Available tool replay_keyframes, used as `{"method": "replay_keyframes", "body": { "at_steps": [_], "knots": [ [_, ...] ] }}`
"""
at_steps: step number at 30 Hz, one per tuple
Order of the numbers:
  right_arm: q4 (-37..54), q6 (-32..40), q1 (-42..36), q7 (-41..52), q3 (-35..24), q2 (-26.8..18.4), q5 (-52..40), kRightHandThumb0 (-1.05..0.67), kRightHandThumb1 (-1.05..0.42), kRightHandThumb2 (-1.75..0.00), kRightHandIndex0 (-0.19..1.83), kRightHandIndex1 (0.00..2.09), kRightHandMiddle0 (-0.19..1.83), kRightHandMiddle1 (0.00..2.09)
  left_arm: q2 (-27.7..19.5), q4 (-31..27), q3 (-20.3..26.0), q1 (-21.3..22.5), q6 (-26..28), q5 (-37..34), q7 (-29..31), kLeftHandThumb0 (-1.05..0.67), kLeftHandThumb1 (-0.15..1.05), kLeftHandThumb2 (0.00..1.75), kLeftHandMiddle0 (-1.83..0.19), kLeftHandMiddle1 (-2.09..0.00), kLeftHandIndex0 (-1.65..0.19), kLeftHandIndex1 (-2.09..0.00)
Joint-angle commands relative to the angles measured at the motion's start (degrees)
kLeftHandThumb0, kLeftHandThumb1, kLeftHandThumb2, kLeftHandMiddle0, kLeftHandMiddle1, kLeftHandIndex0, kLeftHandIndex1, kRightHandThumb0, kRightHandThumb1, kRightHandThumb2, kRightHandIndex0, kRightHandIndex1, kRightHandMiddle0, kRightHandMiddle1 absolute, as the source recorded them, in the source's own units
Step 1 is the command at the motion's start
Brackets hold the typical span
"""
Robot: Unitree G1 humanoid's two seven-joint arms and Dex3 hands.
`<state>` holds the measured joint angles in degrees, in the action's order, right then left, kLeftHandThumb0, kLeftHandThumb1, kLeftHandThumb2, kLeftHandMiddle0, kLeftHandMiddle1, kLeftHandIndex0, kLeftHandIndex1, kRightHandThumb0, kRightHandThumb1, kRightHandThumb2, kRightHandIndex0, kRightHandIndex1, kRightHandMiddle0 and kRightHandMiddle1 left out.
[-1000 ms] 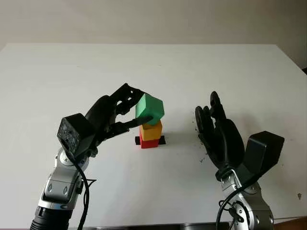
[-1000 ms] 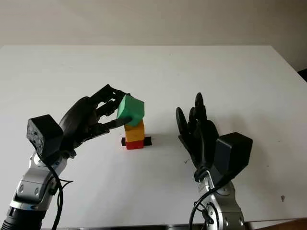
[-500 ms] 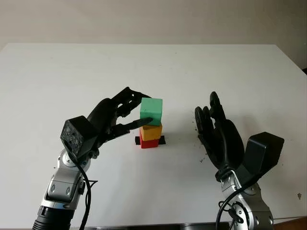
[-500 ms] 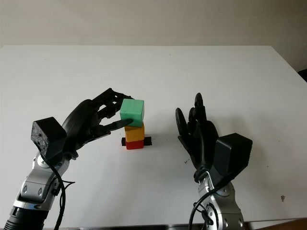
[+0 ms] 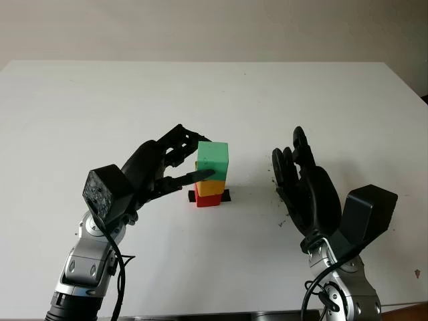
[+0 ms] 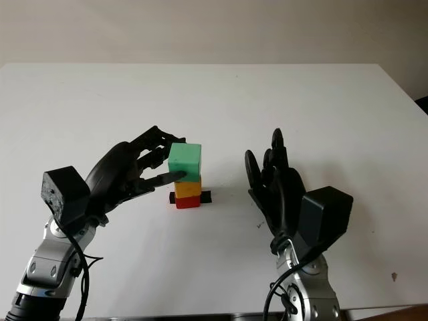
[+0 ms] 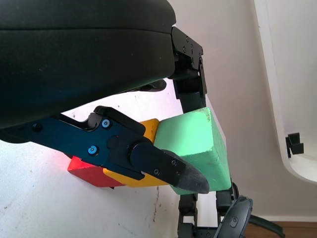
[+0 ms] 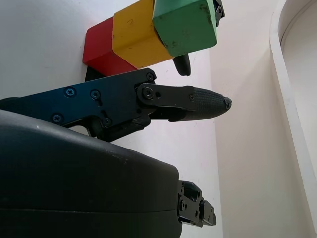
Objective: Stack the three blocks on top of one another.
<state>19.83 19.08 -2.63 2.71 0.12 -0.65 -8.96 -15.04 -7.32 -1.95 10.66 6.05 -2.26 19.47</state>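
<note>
A green block (image 5: 212, 160) sits level on a yellow block (image 5: 209, 188), which stands on a red block (image 5: 206, 200) over a black mark (image 5: 227, 195) at the table's middle. My left hand (image 5: 203, 158) is shut on the green block from its left. The thumb (image 7: 173, 171) presses the near face and the fingers (image 5: 182, 139) wrap the far side. In the right wrist view the green block (image 8: 185, 22), yellow block (image 8: 136, 34) and red block (image 8: 101, 47) line up as one column. My right hand (image 5: 297, 177) is open, upright, a short way to the right of the stack.
The white table (image 5: 100, 100) stretches wide on all sides of the stack. A few dark specks (image 5: 274, 175) mark the surface beside the right hand. A pale wall runs behind the far edge.
The green block, tilted on a corner a second ago, has turned level and come down onto the yellow block, still in my left hand. The right hand has not moved.
</note>
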Motion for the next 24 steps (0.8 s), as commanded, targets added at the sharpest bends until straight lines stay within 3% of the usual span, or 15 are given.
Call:
{"method": "replay_keyframes", "body": {
  "at_steps": [1,5,8,17,24],
  "knots": [
    [0.6,-0.4,0.0,0.4,-0.2,-0.4,0.0,-0.58,-1.05,-0.42,-0.19,0.00,-0.19,0.00,0.0,-0.6,-0.2,-0.6,-1.7,0.3,-0.2,-0.59,1.04,0.05,-0.19,-0.04,-0.13,-1.11],
    [0.7,-0.4,-0.1,0.4,-0.2,-0.2,-0.1,-0.58,-1.05,-0.42,-0.19,0.00,-0.19,0.00,0.0,-0.2,-0.2,-1.0,-3.3,1.1,-0.7,-0.61,1.04,0.05,-0.11,-0.05,-0.19,-0.49],
    [0.9,-0.1,-0.2,0.2,-0.1,-0.3,0.3,-0.59,-1.05,-0.42,-0.19,0.00,-0.19,0.00,-0.1,0.5,-0.4,-1.1,-5.2,2.0,-1.0,-0.62,1.04,0.06,-0.06,-0.04,-0.18,-0.23],
    [1.1,-0.1,-0.6,0.9,-0.5,-0.5,-0.4,-0.58,-1.05,-0.42,-0.19,0.00,-0.19,0.00,-0.6,3.2,-0.6,-0.9,-9.5,3.4,-0.8,-0.64,1.05,0.06,0.04,-0.03,-0.04,-0.04],
    [1.0,-0.5,-0.9,1.3,-0.8,-0.3,-0.6,-0.58,-1.05,-0.41,-0.19,0.00,-0.19,0.00,-2.0,1.6,0.8,-2.9,-10.4,-0.3,3.0,-0.78,1.05,0.14,0.16,-0.03,0.13,-0.02]
  ]
}}
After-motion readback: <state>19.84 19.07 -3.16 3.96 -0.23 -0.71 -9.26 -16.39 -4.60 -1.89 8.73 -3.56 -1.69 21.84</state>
